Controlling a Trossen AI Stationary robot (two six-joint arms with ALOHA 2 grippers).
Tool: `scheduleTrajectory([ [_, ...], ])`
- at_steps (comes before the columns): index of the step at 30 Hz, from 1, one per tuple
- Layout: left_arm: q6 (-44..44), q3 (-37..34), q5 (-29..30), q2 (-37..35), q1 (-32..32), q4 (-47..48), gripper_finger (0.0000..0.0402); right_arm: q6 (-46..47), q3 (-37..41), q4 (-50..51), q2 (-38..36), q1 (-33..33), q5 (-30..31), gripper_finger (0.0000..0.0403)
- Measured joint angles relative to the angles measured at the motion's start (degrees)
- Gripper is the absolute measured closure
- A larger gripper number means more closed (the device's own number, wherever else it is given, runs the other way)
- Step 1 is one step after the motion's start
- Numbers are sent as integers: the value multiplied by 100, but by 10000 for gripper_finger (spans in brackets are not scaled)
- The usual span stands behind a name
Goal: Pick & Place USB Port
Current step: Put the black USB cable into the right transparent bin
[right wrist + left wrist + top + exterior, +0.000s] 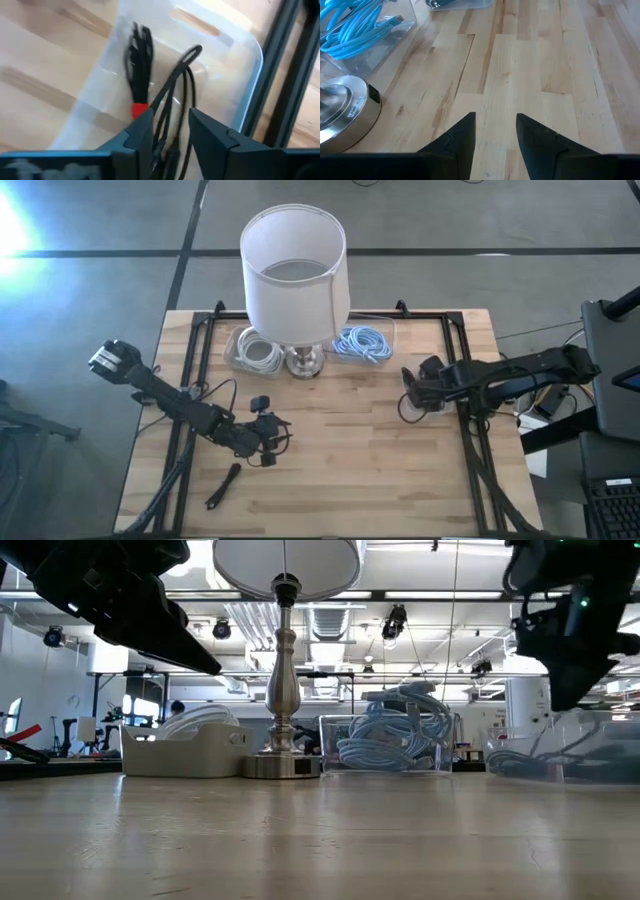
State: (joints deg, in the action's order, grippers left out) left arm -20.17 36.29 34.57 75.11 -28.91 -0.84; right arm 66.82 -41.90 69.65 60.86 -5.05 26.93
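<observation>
A black cable bundle [141, 65] tied with a red band [139, 109] lies in a clear bin [240, 45] at the table's right side. Its loose loops [182, 70] rise between the fingers of my right gripper [171, 127], which hangs over the bin [412, 414] pointing steeply down, fingers apart. Near the table's front left, my left gripper [495, 120] is held above bare wood [268, 432], open, with nothing between its fingers. My right gripper has the black cable's loose loops [170, 117] running up between its two parted fingers, which come from above. Whether a finger touches them I cannot tell. The tied bundle rests on the bin's floor.
A lamp [293, 275] stands at the far middle on a metal base [340, 115]. A white tray with white cable [256, 350] is on its left and a clear box of blue cable [362, 343] on its right. A slim black item [222, 485] lies front left.
</observation>
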Motion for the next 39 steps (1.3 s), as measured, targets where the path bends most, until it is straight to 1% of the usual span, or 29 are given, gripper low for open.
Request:
scheduleTrajectory([
  [4, -1, 0, -2, 0, 0, 0, 257, -1, -376, -115, 0, -6, 1, 263],
  [7, -2, 4, -70, -9, 0, 7, 257, -153, -569, -643, 0, -7, 4, 256],
  [9, -37, 64, -295, -11, 0, 61, 257, -481, -599, -1300, -1, -50, 3, 255],
  [12, -43, 261, -741, -14, -2, 304, 257, -1195, -584, -2646, 52, -185, 1, 256],
  [15, -112, 540, -816, -15, -51, 1006, 257, -1905, -575, -3833, 248, -402, -3, 258],
  [17, -359, 763, -820, -9, -93, 1625, 257, -2352, -571, -4508, 435, -554, -7, 259],
  [19, -763, 989, -820, -9, -153, 2326, 257, -2689, -571, -5093, 657, -688, -19, 258],
  [22, -1600, 1247, -876, -9, -278, 3289, 257, -3072, -574, -5675, 1071, -817, -52, 257],
  [23, -1946, 1296, -955, -9, -317, 3530, 257, -3157, -595, -5777, 1222, -832, -56, 257],
  [25, -2748, 1337, -1326, -9, -420, 3872, 257, -3271, -674, -5845, 1516, -836, -59, 258],
  [27, -3407, 1298, -1736, -9, -568, 4032, 257, -3298, -768, -5842, 1836, -832, -60, 259],
  [29, -3888, 1226, -1975, -1, -792, 4093, 257, -3361, -879, -5804, 2161, -828, -115, 259],
  [31, -4254, 1142, -2059, 9, -1033, 4096, 257, -3567, -1050, -5812, 2467, -829, -188, 257],
  [34, -5133, 1015, -2087, 9, -1334, 4104, 257, -4046, -1368, -5812, 2901, -832, -221, 257],
  [39, -6215, 831, -2553, 24, -1787, 4178, 257, -4739, -2029, -5828, 3603, -831, -601, 264],
])
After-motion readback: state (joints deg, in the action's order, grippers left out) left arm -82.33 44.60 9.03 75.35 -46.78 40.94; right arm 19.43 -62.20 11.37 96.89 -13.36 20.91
